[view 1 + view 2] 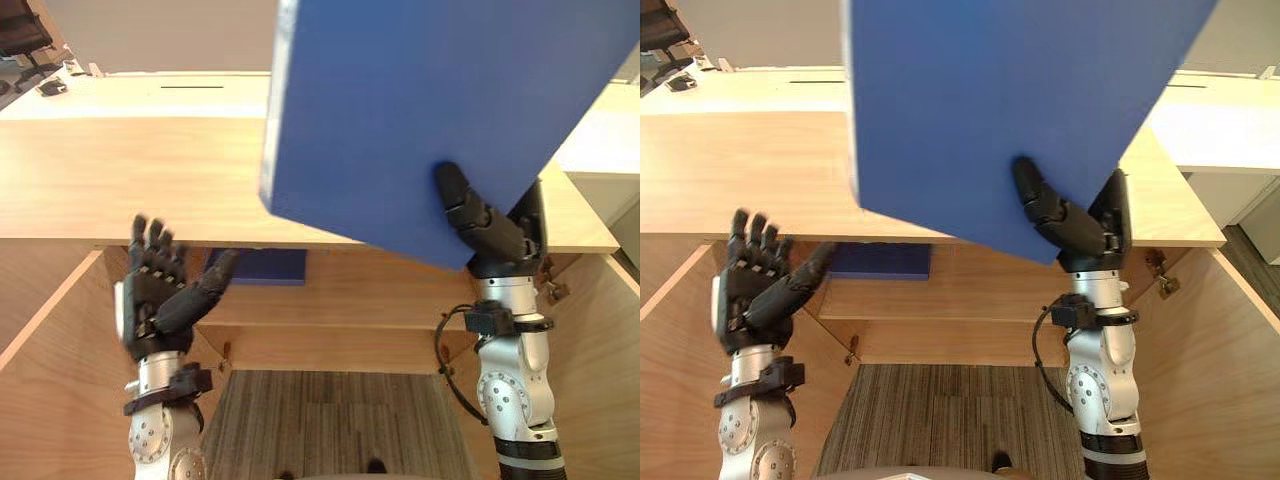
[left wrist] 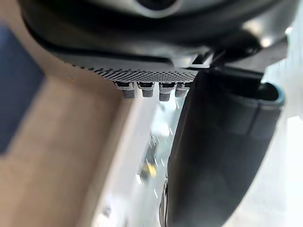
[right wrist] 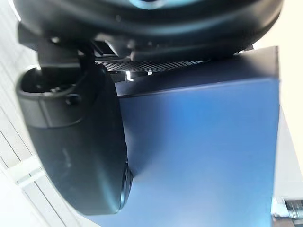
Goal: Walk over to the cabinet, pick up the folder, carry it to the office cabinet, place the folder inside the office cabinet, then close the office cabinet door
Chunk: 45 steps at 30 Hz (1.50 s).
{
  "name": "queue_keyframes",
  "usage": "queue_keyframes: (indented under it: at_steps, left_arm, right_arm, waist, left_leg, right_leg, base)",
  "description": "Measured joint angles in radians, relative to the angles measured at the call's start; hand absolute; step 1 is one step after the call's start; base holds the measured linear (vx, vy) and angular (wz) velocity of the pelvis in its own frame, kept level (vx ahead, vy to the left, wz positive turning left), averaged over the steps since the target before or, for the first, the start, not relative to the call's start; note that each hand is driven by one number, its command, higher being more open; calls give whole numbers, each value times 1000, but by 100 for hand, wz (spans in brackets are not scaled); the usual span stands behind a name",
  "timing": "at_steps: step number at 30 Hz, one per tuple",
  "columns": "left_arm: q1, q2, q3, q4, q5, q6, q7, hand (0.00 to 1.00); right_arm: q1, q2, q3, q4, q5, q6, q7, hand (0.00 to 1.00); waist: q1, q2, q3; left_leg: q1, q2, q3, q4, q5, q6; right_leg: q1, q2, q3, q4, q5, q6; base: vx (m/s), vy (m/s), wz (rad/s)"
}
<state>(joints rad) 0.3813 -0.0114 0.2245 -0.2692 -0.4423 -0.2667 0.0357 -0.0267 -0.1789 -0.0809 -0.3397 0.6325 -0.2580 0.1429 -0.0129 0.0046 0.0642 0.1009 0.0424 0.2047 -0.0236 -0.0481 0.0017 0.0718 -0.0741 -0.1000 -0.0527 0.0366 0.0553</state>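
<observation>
A large blue folder (image 1: 420,110) is lifted high in front of the camera, above the wooden cabinet top (image 1: 120,180). My right hand (image 1: 485,225) is shut on the folder's lower edge, thumb pressed on its near face; in the right wrist view the thumb (image 3: 80,142) lies against the blue folder (image 3: 203,151). My left hand (image 1: 160,290) is raised at the left below the cabinet top's front edge, fingers straight and spread, holding nothing. A second blue folder (image 1: 262,265) lies on the shelf inside the open cabinet.
The cabinet's open wooden doors flank both arms, with a shelf (image 1: 350,300) between them. A white desk surface (image 1: 130,95) lies behind the cabinet, and a black office chair (image 1: 25,40) stands at the far left. Striped carpet (image 1: 330,420) is below.
</observation>
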Motion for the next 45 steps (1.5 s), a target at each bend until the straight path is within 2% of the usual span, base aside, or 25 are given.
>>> queue_keyframes:
  at_steps: [7, 12, 15, 17, 19, 20, 22, 23, 25, 26, 28, 32, 35, 38, 41, 43, 45]
  left_arm:
    - [16, -9, 14, 248, 95, 26, 9, 100]
    - [-2, 1, 12, 603, 195, 90, -1, 100]
    - [-32, 31, 11, 830, 282, 111, -1, 100]
    - [-85, 57, 11, 954, 324, 120, 1, 100]
    - [-181, 94, 7, 1064, 346, 121, 3, 100]
    - [-201, 101, 6, 1080, 346, 122, 5, 100]
    - [-261, 118, 5, 1109, 345, 122, 12, 100]
    - [-273, 119, 4, 1110, 345, 122, 12, 100]
    - [-317, 122, -4, 1120, 344, 121, 13, 100]
    - [-331, 125, -10, 1128, 342, 120, 16, 100]
    - [-390, 126, -30, 1122, 324, 105, 33, 100]
    - [-445, 107, -34, 1069, 319, 99, 43, 100]
    - [-487, 106, -36, 1000, 303, 92, 51, 100]
    - [-520, 81, -36, 924, 280, 86, 52, 100]
    - [-500, 64, -57, 791, 261, 97, 61, 100]
    - [-428, 44, -102, 615, 244, 99, 72, 100]
    - [-392, 21, -115, 548, 244, 90, 71, 100]
  right_arm:
    - [0, -4, 29, 0, -44, 0, -10, 0]
    - [2, -39, 194, 9, -67, 0, -10, 0]
    - [-2, -83, 351, 89, -142, 1, 7, 0]
    - [-31, -110, 455, 172, -201, 5, 16, 0]
    - [-131, -128, 564, 309, -295, 26, 15, 0]
    - [-158, -129, 584, 343, -330, 34, 10, 0]
    - [-215, -135, 621, 430, -466, 59, -14, 0]
    - [-224, -138, 623, 440, -490, 59, -14, 0]
    - [-260, -153, 634, 458, -560, 69, -38, 0]
    - [-272, -153, 633, 466, -572, 73, -50, 0]
    - [-320, -149, 605, 505, -597, 80, -85, 0]
    - [-360, -102, 504, 515, -578, 84, -141, 0]
    - [-414, -58, 382, 514, -438, 84, -190, 0]
    - [-509, -30, 240, 514, -265, 80, -257, 0]
    - [-591, -21, 118, 512, -119, 56, -329, 0]
    - [-638, -15, 14, 506, -37, 37, -385, 0]
    - [-667, -17, -49, 507, 19, 21, -431, 0]
  waist:
    - [3, 0, -4]
    - [-6, 0, -6]
    - [-4, 0, -3]
    - [-2, 0, 29]
    - [2, 4, 134]
    - [4, 7, 157]
    - [16, 14, 246]
    - [17, 18, 266]
    - [17, 37, 314]
    - [17, 40, 329]
    - [21, 56, 369]
    - [26, 58, 375]
    - [29, 58, 390]
    - [48, 59, 401]
    - [56, 59, 418]
    - [72, 60, 420]
    - [83, 61, 421]
  left_leg:
    - [0, 3, -4, -7, 1, -2]
    - [-20, 4, 4, -7, 2, -3]
    - [-40, 8, 12, 5, 0, -5]
    - [-96, 15, 15, 70, -20, -6]
    - [-222, 40, 14, 242, -79, -3]
    - [-261, 47, 13, 288, -95, -3]
    - [-375, 64, 10, 425, -138, 0]
    - [-405, 67, 7, 457, -148, 1]
    - [-540, 78, -4, 579, -184, 2]
    - [-563, 79, -5, 602, -190, 5]
    - [-669, 91, -14, 702, -211, 8]
    - [-854, 114, -31, 859, -256, 11]
    - [-986, 123, -62, 984, -288, 11]
    - [-1100, 133, -77, 1075, -306, 11]
    - [-1167, 136, -94, 1127, -314, 9]
    - [-1203, 136, -103, 1150, -318, 6]
    - [-1208, 136, -104, 1151, -319, 6]
  right_leg:
    - [-1, -2, -6, 0, 0, 0]
    - [-25, 0, 4, -3, -1, 1]
    - [-46, 0, 13, 0, -1, 0]
    - [-97, 0, 20, 45, -6, -6]
    - [-217, 1, 33, 193, -56, -12]
    - [-257, 1, 36, 234, -70, -13]
    - [-378, 2, 41, 377, -118, -12]
    - [-409, 1, 41, 412, -129, -13]
    - [-547, -7, 42, 539, -168, -13]
    - [-571, -10, 43, 567, -176, -13]
    - [-681, -20, 46, 674, -202, -15]
    - [-863, -25, 44, 832, -249, -19]
    - [-986, -34, 37, 967, -297, -26]
    - [-1101, -37, 37, 1063, -323, -33]
    - [-1163, -41, 29, 1119, -339, -39]
    - [-1195, -45, 23, 1144, -349, -41]
    - [-1201, -46, 22, 1149, -353, -43]
  base:
    - [-21, -15, 2]
    - [-20, -20, -6]
    - [-14, -17, -7]
    - [-60, -3, -10]
    - [-220, -31, -11]
    - [-287, -38, -10]
    - [-220, -19, -6]
    - [-234, -11, 0]
    - [-238, 7, 4]
    - [-186, 11, 5]
    - [-169, -9, 5]
    - [-148, -21, 5]
    - [-133, -37, 14]
    - [-105, -64, 5]
    - [-55, -65, 7]
    - [-50, -85, 9]
    - [-38, -67, 4]
